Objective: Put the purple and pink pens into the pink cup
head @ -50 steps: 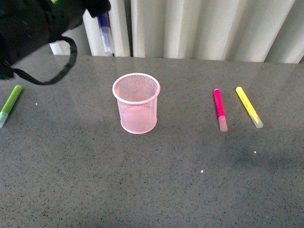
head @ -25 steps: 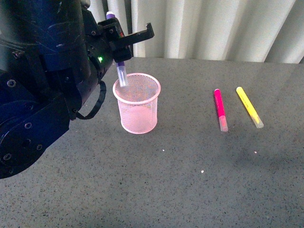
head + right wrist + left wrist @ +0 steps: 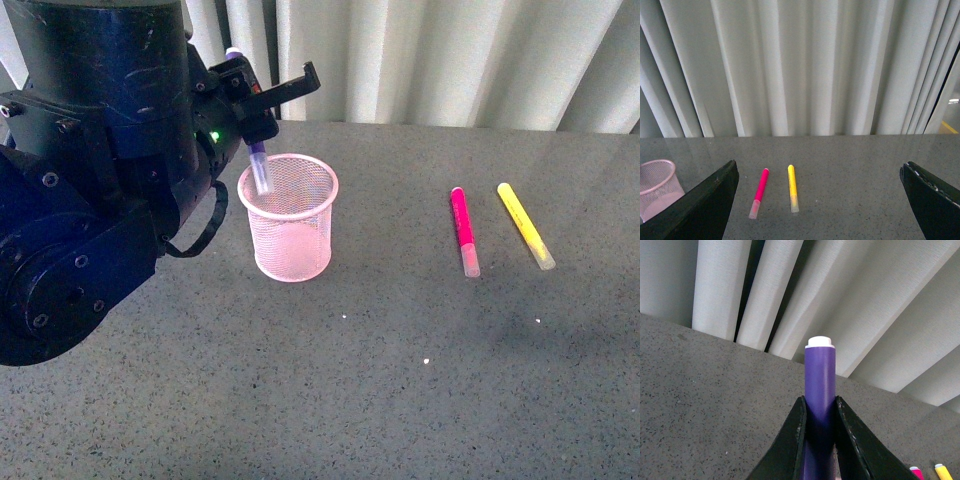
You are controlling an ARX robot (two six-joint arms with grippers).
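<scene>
The pink cup (image 3: pixel 288 225) stands upright on the grey table, left of centre. My left gripper (image 3: pixel 254 102) hangs over the cup's left rim, shut on the purple pen (image 3: pixel 259 165). The pen points steeply down, its pale cap inside the cup's mouth. In the left wrist view the purple pen (image 3: pixel 820 372) is clamped between the black fingers (image 3: pixel 795 430), white end up. The pink pen (image 3: pixel 463 230) lies flat on the table to the right of the cup. In its own wrist view my right gripper (image 3: pixel 818 172) is open and empty above the table, with the pink pen (image 3: pixel 760 192) and pink cup (image 3: pixel 657 182) ahead.
A yellow marker (image 3: pixel 524 225) lies just right of the pink pen, and the yellow marker (image 3: pixel 792 192) also shows in the right wrist view. White curtains (image 3: pixel 430 60) hang behind the table's far edge. My bulky left arm (image 3: pixel 90 200) hides the table's left side.
The left arm has swung in from the upper left and brought the purple pen down from above the table's far edge into the cup's mouth. The other pens have not moved.
</scene>
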